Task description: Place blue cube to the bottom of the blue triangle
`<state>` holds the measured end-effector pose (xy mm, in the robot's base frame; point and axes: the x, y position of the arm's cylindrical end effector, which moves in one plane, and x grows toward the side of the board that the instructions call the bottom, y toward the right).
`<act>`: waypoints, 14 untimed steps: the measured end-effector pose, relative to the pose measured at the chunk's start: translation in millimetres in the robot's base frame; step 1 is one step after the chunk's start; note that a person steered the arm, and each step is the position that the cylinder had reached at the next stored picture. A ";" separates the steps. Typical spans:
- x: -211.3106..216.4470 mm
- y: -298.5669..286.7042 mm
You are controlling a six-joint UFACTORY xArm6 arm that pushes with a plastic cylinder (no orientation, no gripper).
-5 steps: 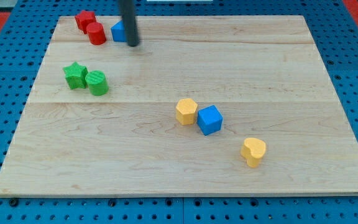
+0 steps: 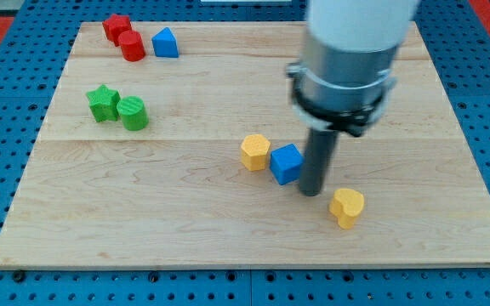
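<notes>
The blue cube (image 2: 286,163) sits on the wooden board (image 2: 185,212) right of centre, touching a yellow hexagonal block (image 2: 255,152) on its left. The blue triangle (image 2: 166,42) lies far off at the view's top left, beside the red blocks. My tip (image 2: 312,191) rests on the board just right of and slightly below the blue cube, close against its right side. The arm's wide grey body (image 2: 347,59) hangs above it and hides part of the board's upper right.
A red star (image 2: 116,27) and a red cylinder (image 2: 132,46) sit left of the blue triangle. A green star (image 2: 103,103) and a green cylinder (image 2: 133,113) lie at the left. A yellow heart-shaped block (image 2: 346,207) lies right of and below my tip.
My tip has moved from beside the blue triangle at the top left down to the right side of the blue cube. No block has visibly moved.
</notes>
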<state>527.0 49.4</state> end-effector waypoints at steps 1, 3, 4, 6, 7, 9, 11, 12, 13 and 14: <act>-25.1 -33.0; -26.2 18.9; -28.4 57.8; -96.9 -82.7; -90.2 -15.6; -110.3 4.8; -138.8 -77.4; -138.3 -29.8; -138.5 23.7; -166.2 16.7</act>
<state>360.8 66.0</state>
